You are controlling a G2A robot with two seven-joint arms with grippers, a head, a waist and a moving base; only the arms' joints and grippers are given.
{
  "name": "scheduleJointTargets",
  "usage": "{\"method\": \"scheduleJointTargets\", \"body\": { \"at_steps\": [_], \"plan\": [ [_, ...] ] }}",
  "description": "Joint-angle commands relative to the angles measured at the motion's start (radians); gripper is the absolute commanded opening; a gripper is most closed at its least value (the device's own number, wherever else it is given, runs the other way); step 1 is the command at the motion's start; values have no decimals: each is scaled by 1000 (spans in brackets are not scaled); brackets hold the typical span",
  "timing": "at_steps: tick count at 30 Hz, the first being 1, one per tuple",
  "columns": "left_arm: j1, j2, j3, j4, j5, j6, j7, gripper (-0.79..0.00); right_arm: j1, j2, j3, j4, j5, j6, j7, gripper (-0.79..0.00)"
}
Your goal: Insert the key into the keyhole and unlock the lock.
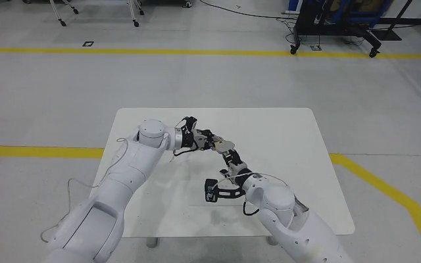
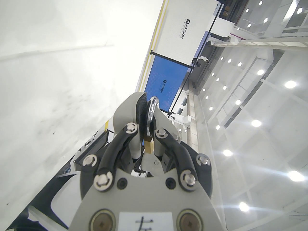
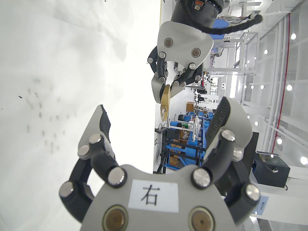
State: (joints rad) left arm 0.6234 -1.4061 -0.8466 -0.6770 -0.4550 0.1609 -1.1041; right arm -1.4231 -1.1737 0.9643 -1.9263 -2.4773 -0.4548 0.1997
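Here, left hand (image 2: 146, 111) pinches the lock (image 3: 164, 104); right hand (image 3: 163, 111) gapes opposite.

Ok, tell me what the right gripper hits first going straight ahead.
Probably the brass lock held by the left gripper: the open right gripper points at it, though the gap is hard to judge.

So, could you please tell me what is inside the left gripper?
The left gripper clamps what looks like the brass lock; its pads cover the shackle end.
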Motion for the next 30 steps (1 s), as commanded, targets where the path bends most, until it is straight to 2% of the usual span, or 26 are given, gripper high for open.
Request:
{"method": "scheduleJointTargets", "body": {
  "at_steps": [1, 2, 3, 4, 5, 6, 8, 12, 15, 23, 30],
  "plan": [
    [7, 4, -13, -11, -3, -28, 24, -785, -14, 6, 37, 1, 95, 8, -133, 0],
    [15, 6, -21, -21, -6, -48, 31, -785, -22, 12, 62, 4, 154, -11, -228, 0],
    [22, 8, -29, -30, -7, -71, 43, -785, -26, 19, 96, 11, 213, -37, -331, -49],
    [29, 11, -35, -42, 0, -94, 58, -785, -30, 27, 133, 22, 262, -66, -432, -474],
    [38, 14, -41, -56, 7, -116, 69, -785, -34, 35, 169, 39, 304, -95, -521, -699],
    [48, 17, -48, -70, 8, -134, 75, -785, -38, 43, 201, 56, 337, -124, -593, -785],
    [66, 24, -60, -98, 20, -163, 88, -785, -41, 54, 246, 89, 362, -168, -676, -785],
    [100, 36, -84, -146, 26, -176, 103, -785, -33, 63, 263, 147, 386, -215, -707, -785],
    [118, 44, -100, -175, 29, -174, 102, -785, 4, 62, 245, 204, 416, -263, -696, -785],
    [148, 54, -107, -233, 63, -162, 92, -785, 104, 51, 202, 326, 503, -281, -670, -785],
    [156, 59, -116, -254, 79, -167, 94, -785, 138, 55, 214, 380, 564, -301, -678, -785]
  ]
}}
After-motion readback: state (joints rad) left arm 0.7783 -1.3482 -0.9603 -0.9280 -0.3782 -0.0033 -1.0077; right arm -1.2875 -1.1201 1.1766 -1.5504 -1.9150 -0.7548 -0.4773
